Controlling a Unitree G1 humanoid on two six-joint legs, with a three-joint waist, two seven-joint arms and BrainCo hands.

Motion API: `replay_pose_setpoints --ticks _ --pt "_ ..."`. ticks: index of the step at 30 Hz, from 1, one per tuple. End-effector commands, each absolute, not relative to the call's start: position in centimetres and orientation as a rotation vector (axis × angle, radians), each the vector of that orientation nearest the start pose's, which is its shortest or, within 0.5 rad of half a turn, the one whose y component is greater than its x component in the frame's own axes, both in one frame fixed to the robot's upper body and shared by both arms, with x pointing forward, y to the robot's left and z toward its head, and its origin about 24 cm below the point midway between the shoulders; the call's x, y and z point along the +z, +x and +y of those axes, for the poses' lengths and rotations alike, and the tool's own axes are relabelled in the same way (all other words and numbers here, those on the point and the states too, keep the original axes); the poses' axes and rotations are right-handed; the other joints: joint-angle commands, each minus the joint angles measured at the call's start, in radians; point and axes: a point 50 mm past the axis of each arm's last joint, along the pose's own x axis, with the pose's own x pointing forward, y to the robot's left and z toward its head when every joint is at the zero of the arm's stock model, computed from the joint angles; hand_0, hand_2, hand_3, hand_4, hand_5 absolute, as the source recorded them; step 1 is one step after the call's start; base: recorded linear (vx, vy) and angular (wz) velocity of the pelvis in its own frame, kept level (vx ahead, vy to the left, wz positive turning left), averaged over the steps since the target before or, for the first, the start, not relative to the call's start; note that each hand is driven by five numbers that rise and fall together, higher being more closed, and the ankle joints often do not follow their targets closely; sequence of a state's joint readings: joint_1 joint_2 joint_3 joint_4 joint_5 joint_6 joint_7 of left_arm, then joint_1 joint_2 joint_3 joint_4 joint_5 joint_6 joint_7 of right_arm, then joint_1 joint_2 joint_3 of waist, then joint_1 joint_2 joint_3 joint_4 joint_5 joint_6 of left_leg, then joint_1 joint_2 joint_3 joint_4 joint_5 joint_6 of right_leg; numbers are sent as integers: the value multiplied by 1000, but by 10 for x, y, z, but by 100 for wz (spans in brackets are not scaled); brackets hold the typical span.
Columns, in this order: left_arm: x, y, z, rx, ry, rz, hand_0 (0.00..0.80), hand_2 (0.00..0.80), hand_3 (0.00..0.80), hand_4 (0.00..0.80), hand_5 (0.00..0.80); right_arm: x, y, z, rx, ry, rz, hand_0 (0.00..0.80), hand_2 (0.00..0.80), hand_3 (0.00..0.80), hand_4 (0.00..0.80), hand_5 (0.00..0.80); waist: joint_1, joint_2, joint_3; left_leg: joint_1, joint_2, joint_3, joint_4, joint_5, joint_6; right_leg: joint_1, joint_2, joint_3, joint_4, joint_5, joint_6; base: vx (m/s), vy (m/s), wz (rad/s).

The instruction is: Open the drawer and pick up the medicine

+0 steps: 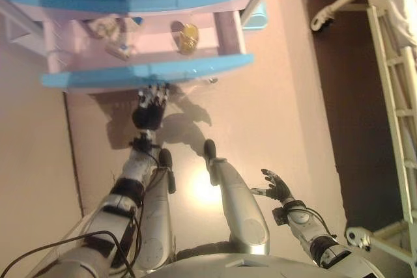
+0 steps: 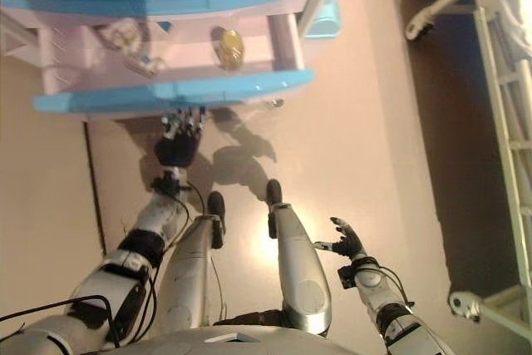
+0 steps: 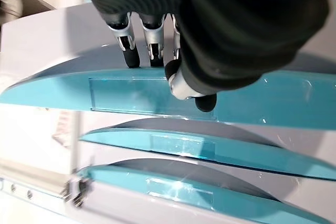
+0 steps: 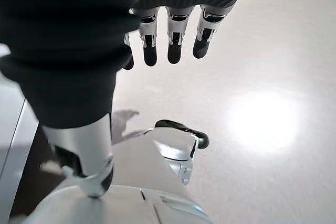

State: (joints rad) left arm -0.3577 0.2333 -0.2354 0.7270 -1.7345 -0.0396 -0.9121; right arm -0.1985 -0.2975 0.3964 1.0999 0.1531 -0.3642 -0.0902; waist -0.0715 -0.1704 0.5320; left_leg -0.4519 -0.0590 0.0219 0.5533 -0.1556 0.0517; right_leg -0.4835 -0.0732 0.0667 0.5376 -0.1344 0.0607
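The bottom drawer of a white cabinet stands pulled out, with a curved blue front. Inside it lie a small yellow bottle, a white packet and a small box. My left hand is just below the blue front with half-curled fingers gripping its edge. In the left wrist view its fingertips touch the front's edge and the thumb rests on the blue face. My right hand hangs open and empty low at my right side, and its fingers are straight.
Two closed blue-fronted drawers sit above the open one, and they also show in the left wrist view. A white metal ladder-like frame with a caster wheel stands at the right over a dark floor strip.
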Motion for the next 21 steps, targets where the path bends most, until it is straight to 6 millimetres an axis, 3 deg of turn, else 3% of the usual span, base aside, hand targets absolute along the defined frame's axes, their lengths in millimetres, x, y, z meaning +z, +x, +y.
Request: replay_pose_setpoints --ticks 1,4,8,13,21 --pt "108 277 86 -1408 -1492 -691 800 800 800 800 800 -96 218 -207 135 -430 525 0 0 0 0 0 74 93 -42 -31 -28 -46 73 -61 15 31 53 -81 92 -27 -126 3 23 22" --pt "72 266 96 -1319 -1622 -629 800 800 800 800 800 -93 222 -215 137 -474 527 0 0 0 0 0 98 115 -42 -22 -31 -60 74 -45 9 37 40 -104 131 -51 -137 -14 8 31" --pt "20 235 111 -1230 -1681 -462 800 800 800 800 800 -83 237 -223 120 -501 507 0 0 0 0 0 136 151 -28 -12 -18 -72 33 -4 -4 39 32 -152 181 -88 -151 -81 -21 42" --pt "-20 207 131 -1081 -1706 -323 800 800 800 800 800 -71 254 -230 55 -508 482 0 0 0 0 0 167 190 -17 -19 -10 -79 3 27 -12 27 23 -200 224 -116 -161 -105 -22 29" --pt "-78 147 154 -755 -1656 -15 800 800 800 800 800 -79 239 -247 -34 -490 528 0 0 0 0 0 198 222 -37 -16 -27 -87 9 37 -3 33 -2 -236 253 -133 -162 -3 4 20"
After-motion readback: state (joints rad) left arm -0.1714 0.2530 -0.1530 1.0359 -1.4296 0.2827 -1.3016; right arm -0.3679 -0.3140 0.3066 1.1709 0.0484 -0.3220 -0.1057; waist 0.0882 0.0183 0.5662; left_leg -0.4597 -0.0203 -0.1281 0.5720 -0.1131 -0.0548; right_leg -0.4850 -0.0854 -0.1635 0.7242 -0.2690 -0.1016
